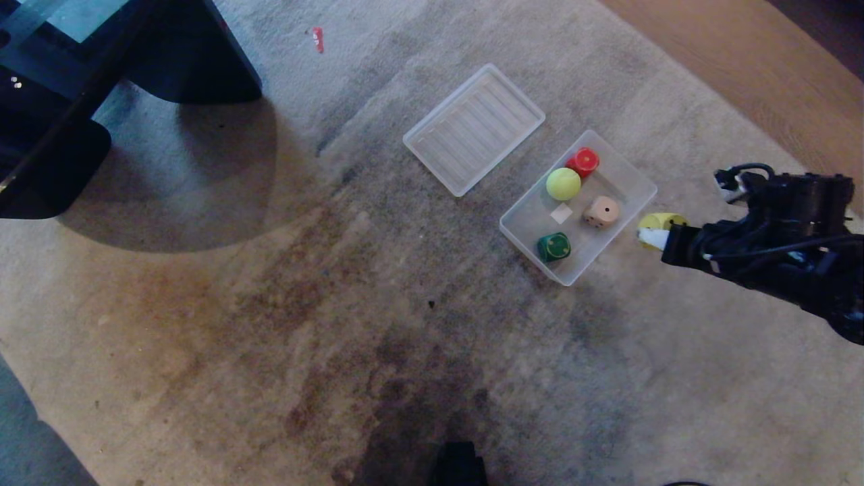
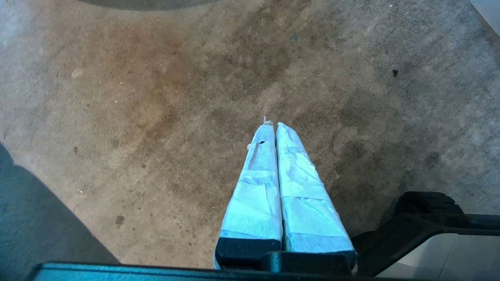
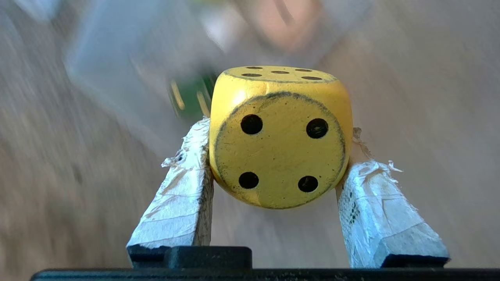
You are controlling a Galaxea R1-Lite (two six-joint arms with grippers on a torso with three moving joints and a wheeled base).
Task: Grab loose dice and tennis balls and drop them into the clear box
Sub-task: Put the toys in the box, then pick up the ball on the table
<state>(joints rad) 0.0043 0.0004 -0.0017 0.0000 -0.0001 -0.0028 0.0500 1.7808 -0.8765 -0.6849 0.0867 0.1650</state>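
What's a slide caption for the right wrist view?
Right gripper clamps the yellow die, four-pip face toward the camera.

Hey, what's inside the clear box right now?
The clear box holds a tennis ball, red die, beige die, green die and a pale square scrap; nothing looks hidden.

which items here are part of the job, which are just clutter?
Job: yellow die held in right gripper; clear box holding green die, beige die and tennis ball.
Clutter: ribbed lid, red piece.
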